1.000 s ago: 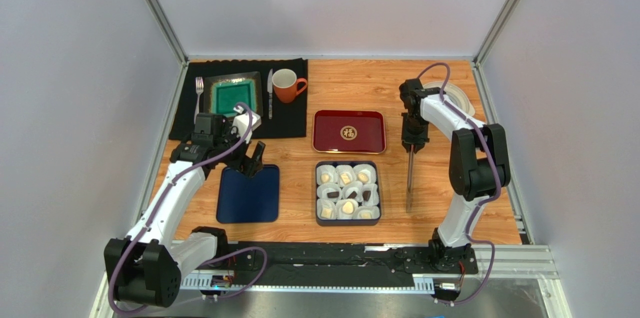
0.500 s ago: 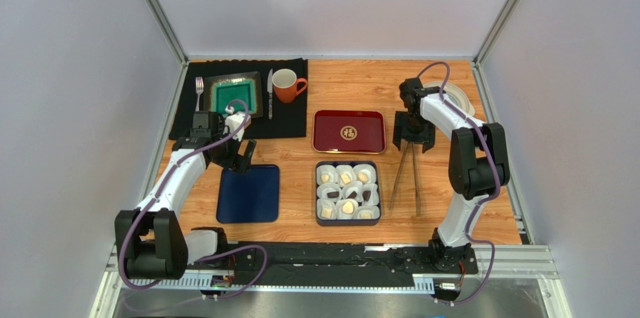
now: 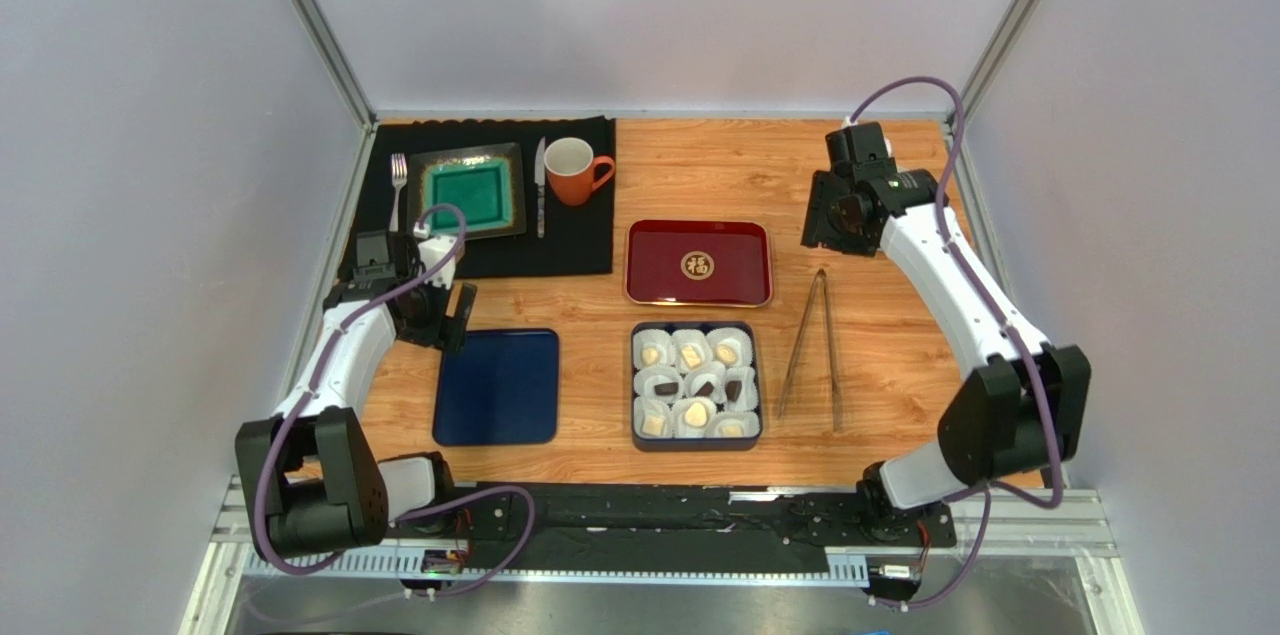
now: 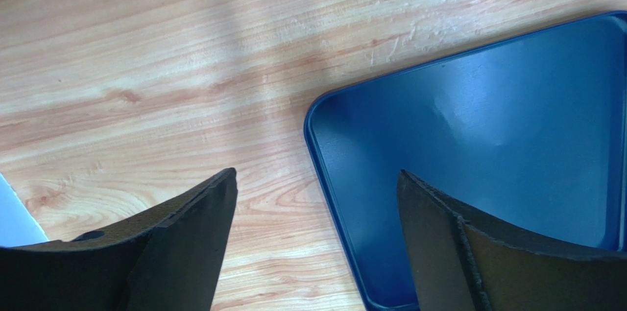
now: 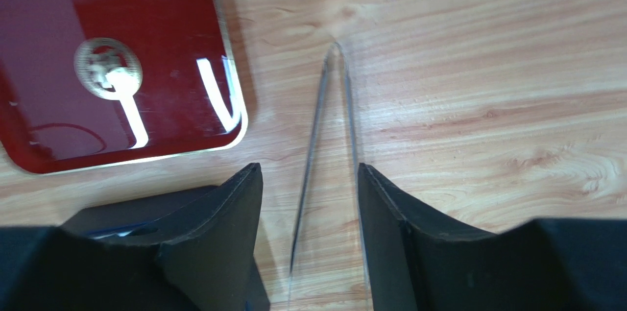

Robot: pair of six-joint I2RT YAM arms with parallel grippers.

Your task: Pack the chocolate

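We see the right gripper (image 5: pixel 309 171) released, empty above tongs (image 3: pixel 800 350) lying on the surface (image 3: pixel 872 410), left gripper (image 4: pixel 316 179) spread wide over the blue tray (image 4: pixel 478 142) corner, the chocolate (image 3: pixel 696 412) in paper cups (image 3: pixel 655 350) inside the dark box (image 3: pixel 637 433) between tray and tongs.

Bare wood runs along the surface's right edge, beyond the tongs (image 3: pixel 809 343) lying just right of the box (image 3: pixel 696 443) of chocolate (image 3: pixel 699 413). A narrow lane parts the box from the red lid (image 3: pixel 699 262); a wider one parts it from the blue tray (image 3: pixel 498 386). The black mat (image 3: pixel 586 238) fills the far left corner.
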